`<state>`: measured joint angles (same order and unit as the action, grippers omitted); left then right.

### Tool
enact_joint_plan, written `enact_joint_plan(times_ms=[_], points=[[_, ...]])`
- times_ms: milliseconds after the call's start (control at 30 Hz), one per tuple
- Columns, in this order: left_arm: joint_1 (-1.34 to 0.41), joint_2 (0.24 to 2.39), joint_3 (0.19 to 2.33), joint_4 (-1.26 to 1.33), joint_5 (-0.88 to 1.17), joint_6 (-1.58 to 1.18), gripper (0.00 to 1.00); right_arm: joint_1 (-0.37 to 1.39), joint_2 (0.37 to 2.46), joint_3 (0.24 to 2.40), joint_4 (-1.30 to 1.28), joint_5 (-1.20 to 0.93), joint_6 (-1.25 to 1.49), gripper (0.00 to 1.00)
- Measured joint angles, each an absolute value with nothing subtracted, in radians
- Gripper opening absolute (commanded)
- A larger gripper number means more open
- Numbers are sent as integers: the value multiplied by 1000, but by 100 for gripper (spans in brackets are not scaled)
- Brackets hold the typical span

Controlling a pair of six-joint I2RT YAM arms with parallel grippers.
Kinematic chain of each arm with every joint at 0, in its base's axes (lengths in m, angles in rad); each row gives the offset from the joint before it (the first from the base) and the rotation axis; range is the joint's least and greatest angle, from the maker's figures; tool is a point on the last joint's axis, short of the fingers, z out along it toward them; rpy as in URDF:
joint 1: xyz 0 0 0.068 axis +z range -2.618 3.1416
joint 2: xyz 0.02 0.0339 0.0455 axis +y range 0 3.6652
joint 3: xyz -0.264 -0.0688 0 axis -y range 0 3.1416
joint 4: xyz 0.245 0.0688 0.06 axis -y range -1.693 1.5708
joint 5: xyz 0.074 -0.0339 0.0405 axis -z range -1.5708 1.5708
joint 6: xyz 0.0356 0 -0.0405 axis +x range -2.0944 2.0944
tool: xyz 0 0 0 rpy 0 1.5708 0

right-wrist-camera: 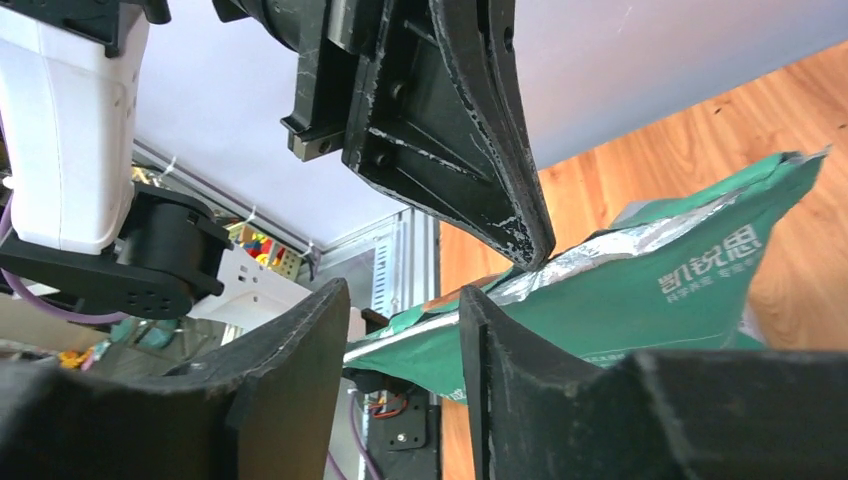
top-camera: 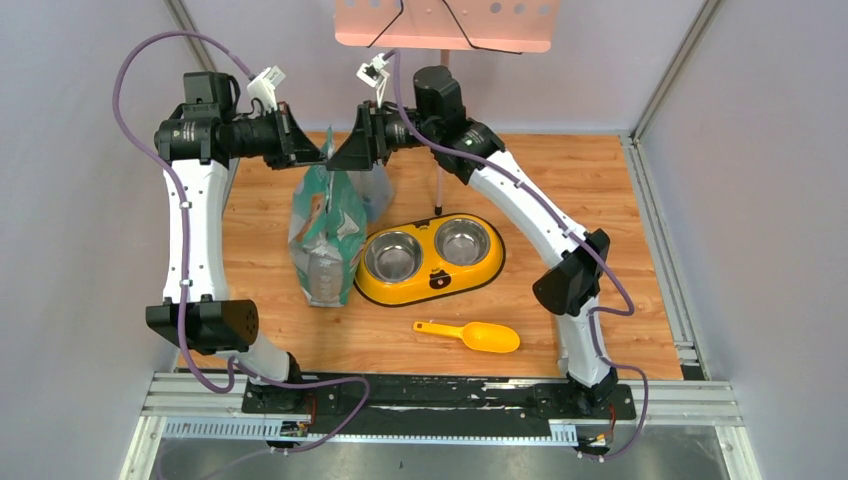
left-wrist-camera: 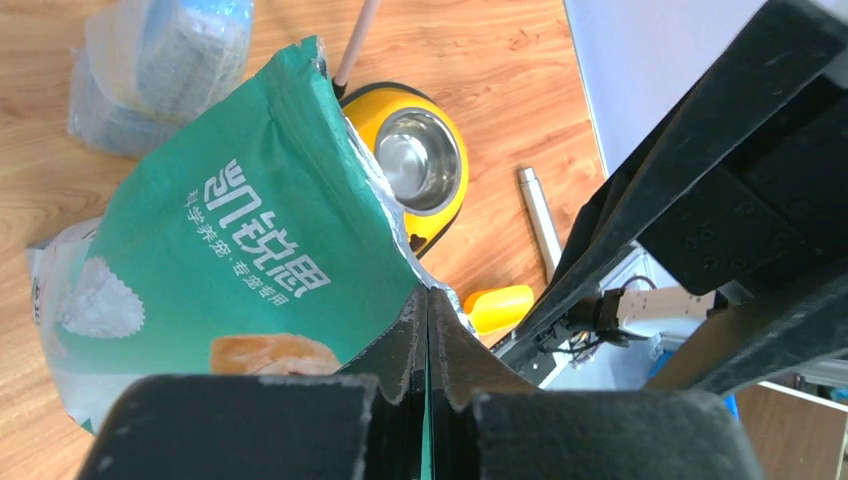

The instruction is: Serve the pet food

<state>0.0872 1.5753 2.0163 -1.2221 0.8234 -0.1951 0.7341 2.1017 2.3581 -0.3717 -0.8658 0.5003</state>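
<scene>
Our left gripper [left-wrist-camera: 428, 305] is closed on the top edge of the green bag [top-camera: 325, 235]; the right gripper [right-wrist-camera: 400, 340] stands open at the same edge. The pet food is hidden, we judge inside the bag, at 6 o'clock from both; the double bowl [top-camera: 430, 262] lies at 4 o'clock.

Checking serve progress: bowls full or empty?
Empty. Both bowls in the yellow feeder show bare steel from above, nothing inside them.
</scene>
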Motion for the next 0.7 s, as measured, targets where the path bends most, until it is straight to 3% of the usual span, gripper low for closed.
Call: enact_joint_plan(times_ms=[533, 700], points=[[87, 1575, 2011, -1193, 852, -220, 1, 748, 2129, 2339, -394, -767, 553, 36], [87, 1575, 2012, -1196, 823, -210, 20, 748, 2130, 2339, -395, -738, 553, 33]])
